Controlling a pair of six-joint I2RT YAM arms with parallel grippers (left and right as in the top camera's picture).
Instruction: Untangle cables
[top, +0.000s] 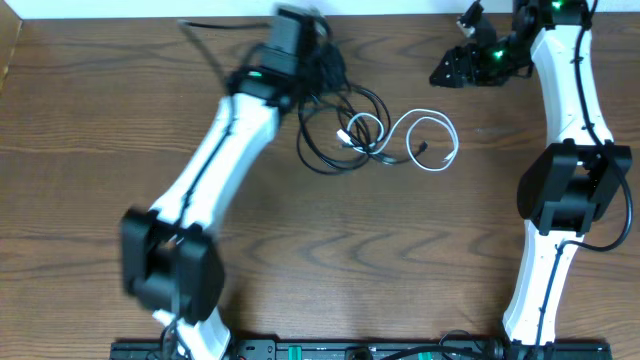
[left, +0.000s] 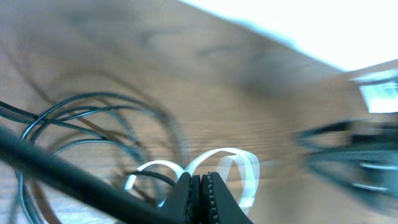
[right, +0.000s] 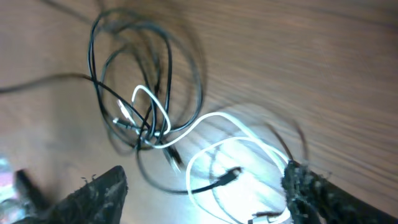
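Note:
The cables lie tangled at the table's middle back: black loops (top: 325, 145) with a white cable (top: 452, 140) curling off to their right. My left gripper (top: 298, 35) hovers just behind the black loops. In the left wrist view it (left: 202, 186) is shut, pads pinching a thin black cable; the white cable (left: 239, 154) and black loops (left: 93, 96) lie beyond. My right gripper (top: 452, 62) hangs at the back right, apart from the tangle. In the right wrist view it (right: 205, 196) is open and empty above the white cable (right: 211, 118) and black loops (right: 93, 62).
A thick dark wire (left: 62, 177) crosses the lower left of the left wrist view, close to the camera. The left arm's own black wire sticks out left above the table. Both arm bases stand at the front edge.

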